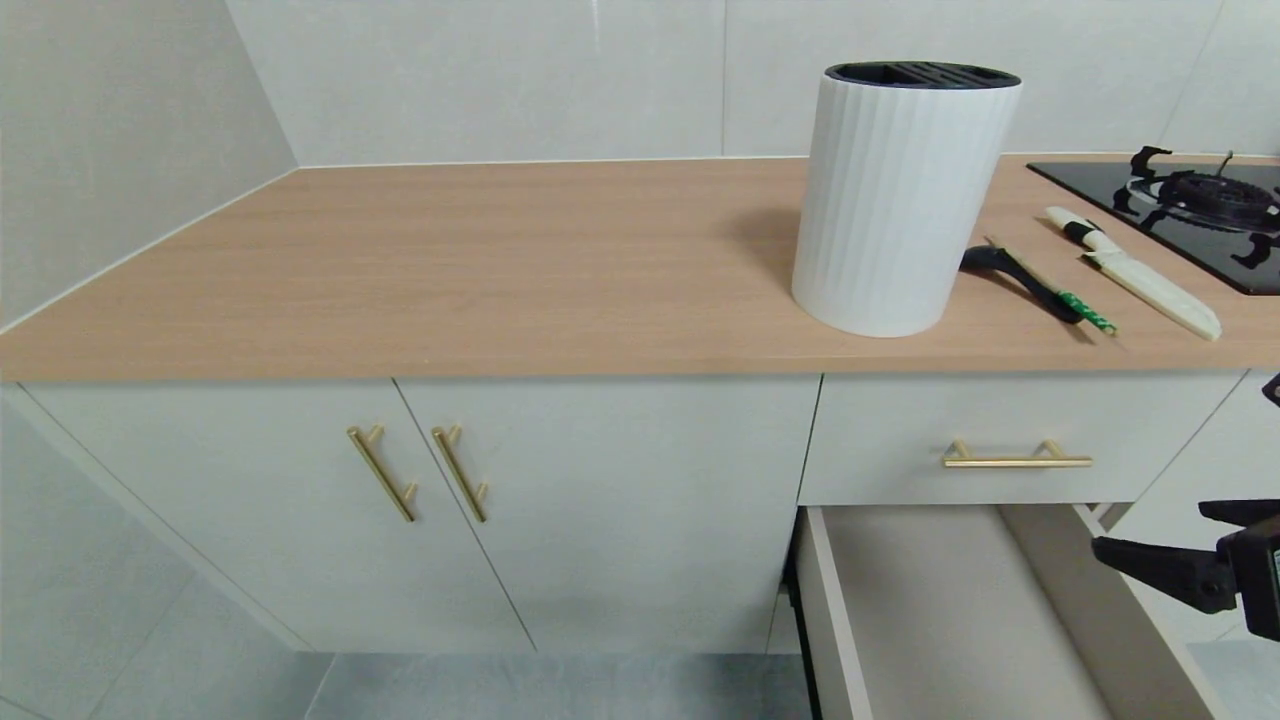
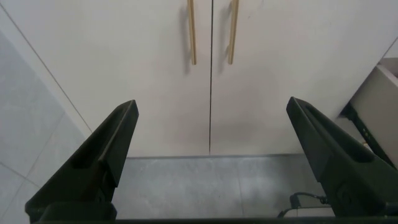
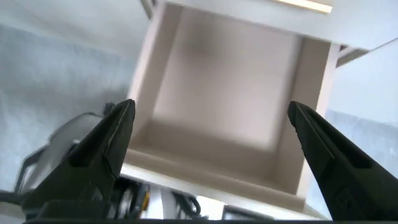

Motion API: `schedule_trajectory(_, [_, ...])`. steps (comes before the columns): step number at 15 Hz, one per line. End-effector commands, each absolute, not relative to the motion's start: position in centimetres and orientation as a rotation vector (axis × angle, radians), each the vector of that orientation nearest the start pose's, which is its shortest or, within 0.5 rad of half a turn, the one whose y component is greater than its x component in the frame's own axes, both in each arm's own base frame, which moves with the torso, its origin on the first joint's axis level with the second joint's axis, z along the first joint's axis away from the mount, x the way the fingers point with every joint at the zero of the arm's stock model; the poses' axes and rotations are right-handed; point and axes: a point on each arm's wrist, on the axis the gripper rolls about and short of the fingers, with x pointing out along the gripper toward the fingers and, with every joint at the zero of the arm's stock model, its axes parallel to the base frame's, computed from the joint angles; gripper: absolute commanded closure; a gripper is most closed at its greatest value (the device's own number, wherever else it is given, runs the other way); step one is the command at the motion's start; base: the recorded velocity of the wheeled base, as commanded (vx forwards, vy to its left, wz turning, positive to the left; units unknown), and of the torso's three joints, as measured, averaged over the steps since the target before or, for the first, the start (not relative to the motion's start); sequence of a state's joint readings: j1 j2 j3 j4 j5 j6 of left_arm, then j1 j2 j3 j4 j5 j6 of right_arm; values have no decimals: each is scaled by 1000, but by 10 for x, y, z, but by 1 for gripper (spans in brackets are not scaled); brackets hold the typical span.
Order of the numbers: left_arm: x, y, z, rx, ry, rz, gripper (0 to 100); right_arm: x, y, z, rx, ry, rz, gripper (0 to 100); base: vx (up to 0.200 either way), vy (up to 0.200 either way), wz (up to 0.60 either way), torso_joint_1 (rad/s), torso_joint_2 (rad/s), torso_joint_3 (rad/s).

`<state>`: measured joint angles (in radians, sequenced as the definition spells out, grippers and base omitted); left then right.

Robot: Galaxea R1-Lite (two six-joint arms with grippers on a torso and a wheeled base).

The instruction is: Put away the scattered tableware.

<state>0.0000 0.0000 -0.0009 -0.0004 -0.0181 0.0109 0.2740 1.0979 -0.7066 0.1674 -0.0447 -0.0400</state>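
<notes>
Right gripper (image 3: 211, 149) is hanging over the open drawer (image 3: 217, 112), its fingers spread wide and gripping nothing. Left gripper (image 2: 211, 162) is also spread and empty, and is facing the cabinet doors (image 2: 261, 106).

The tableware is lying well above the right gripper, up on the counter (image 1: 500, 260):
- a white knife (image 1: 1135, 270);
- just beside it, a black utensil (image 1: 1040, 285) and a thin stick with a green patterned end. The utensil's end is meeting the foot of the ribbed white holder (image 1: 905, 200).

Judgement: all three pieces are looking light, stiff and slim. Lying flat, they are offering little height to pinch.
- Knife: the blade is looking smooth, possibly brittle, so pinching across the handle seems safest.
- Utensil: pinching mid-shaft, clear of the holder.
</notes>
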Motion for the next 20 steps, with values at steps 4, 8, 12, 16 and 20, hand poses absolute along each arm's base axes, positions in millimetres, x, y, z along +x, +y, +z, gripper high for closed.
schedule_trajectory(4, [-23, 0, 76, 11, -2, -18, 0, 169, 47, 272, -108, 431, 235, 0, 0, 0, 0, 13, -9, -3])
schedule_trajectory(8, [-23, 0, 76, 11, -2, -20, 0, 183, 48, 306, -62, 452, 207, 0, 0, 0, 0, 0, 0, 0])
schedule_trajectory(12, [-23, 0, 76, 9, -2, -18, 0, 218, 37, 303, -18, 504, 105, 0, 0, 0, 0, 0, 0, 0])
schedule_trajectory(16, [-23, 0, 76, 9, -2, -18, 0, 259, 32, 293, 21, 456, 34, 0, 0, 0, 0, 0, 0, 0])
schedule_trajectory(20, [-23, 0, 76, 9, -2, -18, 0, 285, 21, 281, 30, 443, -16, 0, 0, 0, 0, 0, 0, 0])
